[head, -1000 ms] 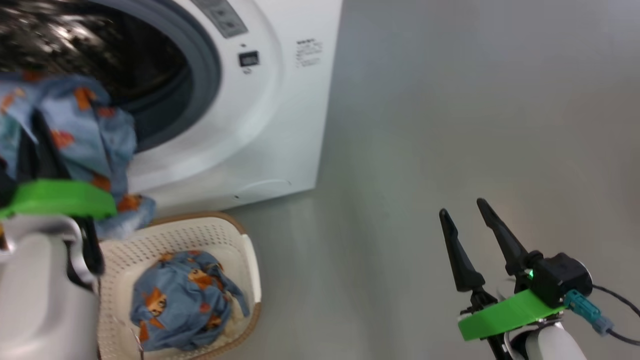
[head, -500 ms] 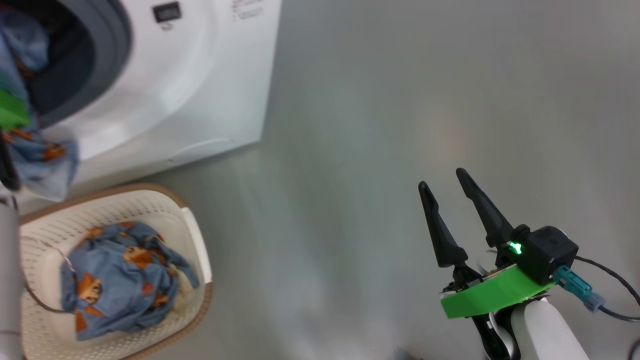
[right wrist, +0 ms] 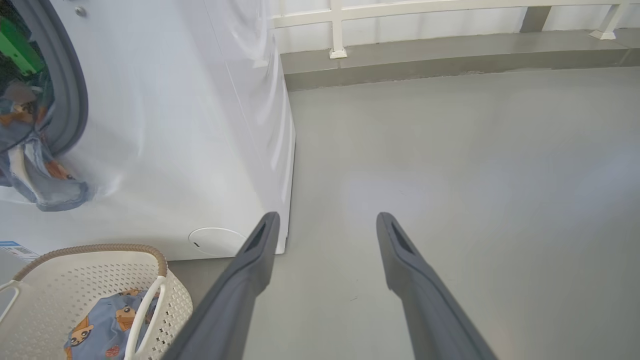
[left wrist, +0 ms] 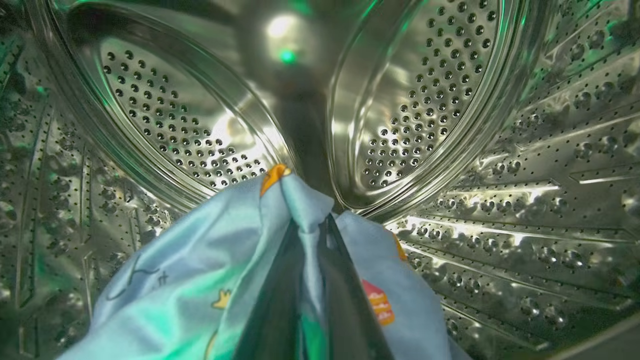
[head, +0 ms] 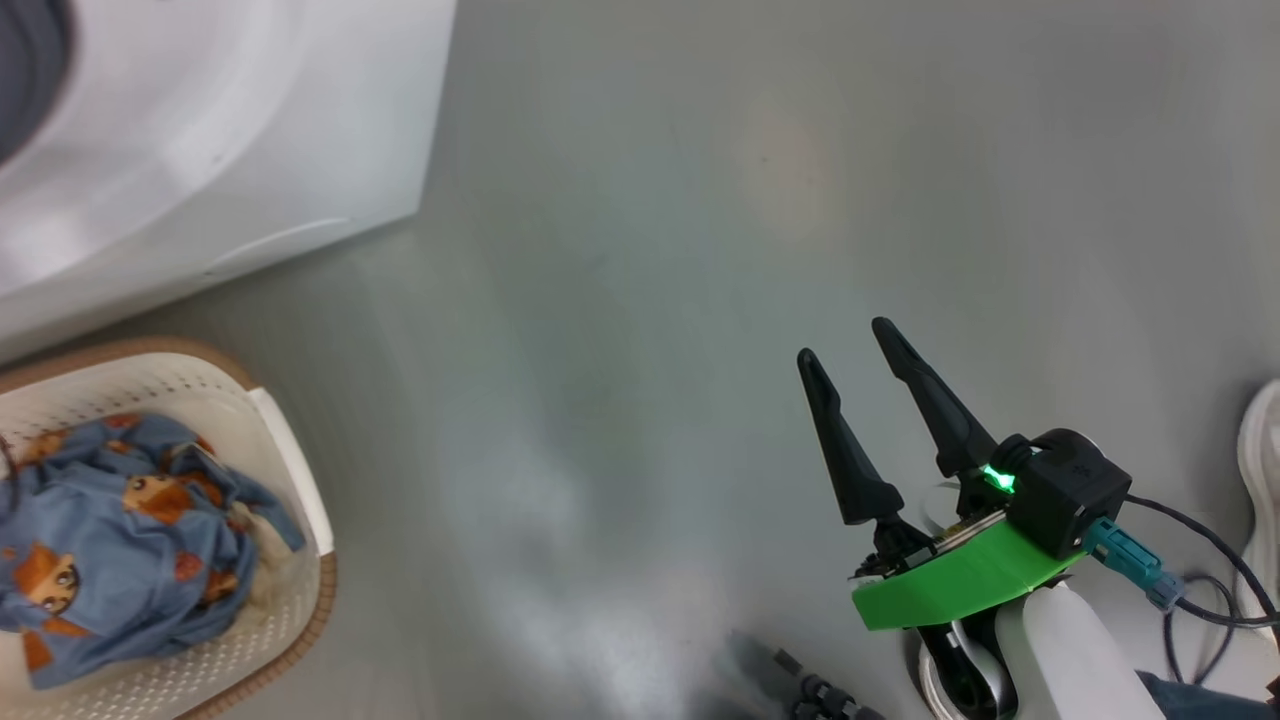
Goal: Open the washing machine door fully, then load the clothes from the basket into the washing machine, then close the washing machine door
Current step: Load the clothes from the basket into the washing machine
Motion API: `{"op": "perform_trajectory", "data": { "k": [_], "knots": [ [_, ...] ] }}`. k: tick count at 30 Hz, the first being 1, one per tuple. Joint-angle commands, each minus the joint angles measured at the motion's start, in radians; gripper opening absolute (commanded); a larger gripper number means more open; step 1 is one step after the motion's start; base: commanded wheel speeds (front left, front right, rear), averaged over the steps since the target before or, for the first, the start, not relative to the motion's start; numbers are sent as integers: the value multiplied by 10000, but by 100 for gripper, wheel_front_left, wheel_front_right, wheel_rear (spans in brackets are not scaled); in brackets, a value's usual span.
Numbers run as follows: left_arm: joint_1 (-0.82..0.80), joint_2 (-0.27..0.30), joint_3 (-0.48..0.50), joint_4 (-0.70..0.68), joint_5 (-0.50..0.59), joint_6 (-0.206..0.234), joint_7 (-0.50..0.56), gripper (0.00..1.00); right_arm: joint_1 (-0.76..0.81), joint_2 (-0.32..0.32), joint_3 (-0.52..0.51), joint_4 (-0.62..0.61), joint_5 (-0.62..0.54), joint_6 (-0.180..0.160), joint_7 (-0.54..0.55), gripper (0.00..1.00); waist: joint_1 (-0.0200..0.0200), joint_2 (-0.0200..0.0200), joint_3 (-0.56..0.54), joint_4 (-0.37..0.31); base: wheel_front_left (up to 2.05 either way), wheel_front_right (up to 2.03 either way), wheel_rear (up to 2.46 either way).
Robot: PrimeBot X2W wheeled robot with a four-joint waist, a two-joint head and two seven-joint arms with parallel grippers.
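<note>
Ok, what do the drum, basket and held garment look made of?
Drum: likely polished steel, mirror glints, punched holes. Basket: apparently matte cream plastic, perforated, woven-look brown rim. Garment: soft thin cloth, folds and drapes.

In the head view the washer is smeared and cut by the top and left edges, its gasket a grey sliver in the corner. The basket and clothes run off the left and bottom edges. A dark blurred thing at the bottom edge and a white curved thing at the right edge cannot be identified. In the left wrist view the left gripper is clamped on a garment whose folds hide its fingertips; the cloth runs off the bottom. In the right wrist view that garment is blurred, and the blue label is unreadable.
</note>
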Motion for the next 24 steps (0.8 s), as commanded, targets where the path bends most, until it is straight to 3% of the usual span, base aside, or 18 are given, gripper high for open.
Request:
{"op": "perform_trajectory", "data": {
  "k": [1,13,21,22,24],
  "knots": [
    [-329,603,95,-218,157,-51,-80,0,-72,-15,270,-272,133,16,-48,100,0,-1,372,-276,0,0,0],
    [-1556,1203,130,-967,763,93,-80,0,-114,-15,377,-330,159,16,-48,100,0,-1,953,-561,0,0,0],
    [-1831,1125,-288,188,1163,203,-80,0,2,-15,434,-268,145,16,-48,100,0,-1,858,-412,0,0,0],
    [-1839,1100,-360,394,1217,224,-80,4,15,-15,438,-232,153,16,-48,100,0,-1,811,-381,0,0,0],
    [-1883,1027,-458,900,1286,335,-80,35,23,-14,427,-174,171,16,-48,100,0,-1,695,-305,0,0,0]
  ]
}}
